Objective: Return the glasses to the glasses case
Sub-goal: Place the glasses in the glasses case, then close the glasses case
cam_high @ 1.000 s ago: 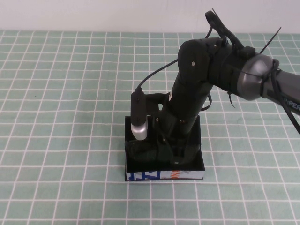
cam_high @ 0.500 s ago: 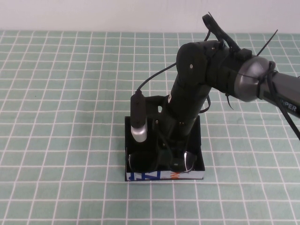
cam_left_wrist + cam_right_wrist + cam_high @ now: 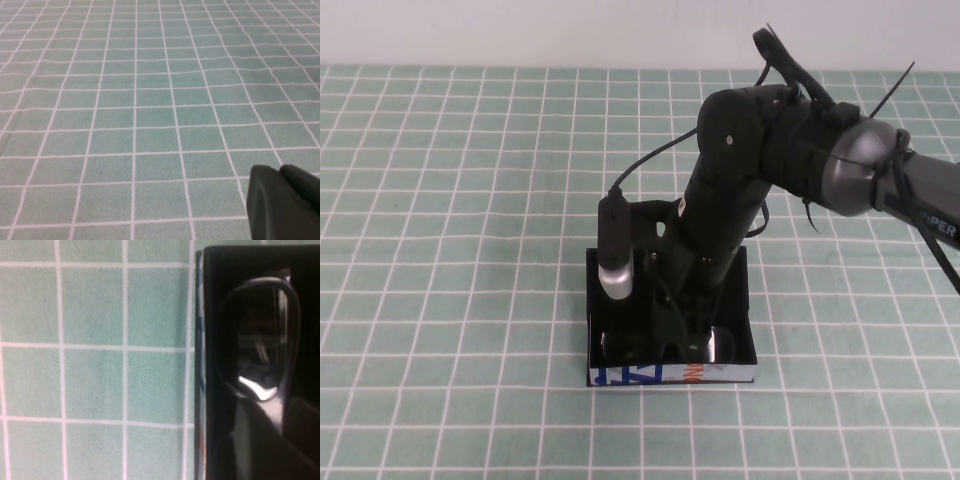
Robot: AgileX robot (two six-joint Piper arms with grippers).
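Note:
The black glasses case [image 3: 747, 300] lies open on the table, its white printed side strip [image 3: 640, 376] facing me. The dark-framed glasses [image 3: 724, 346] lie inside it along the front wall. My right gripper [image 3: 685, 340] reaches down into the case at the middle of the glasses. The right wrist view shows one tinted lens [image 3: 257, 335] inside the case [image 3: 210, 300], right in front of the right gripper [image 3: 284, 432]. My left gripper [image 3: 280, 172] is shut and empty, low over bare cloth, and is out of the high view.
A green cloth with a white grid [image 3: 450, 250] covers the table. The right arm [image 3: 740, 190] and its wrist camera [image 3: 614, 250] hang over the case and hide most of its inside.
The right gripper has barely moved inside the case. The glasses' lenses have come into sight along the case's front wall.

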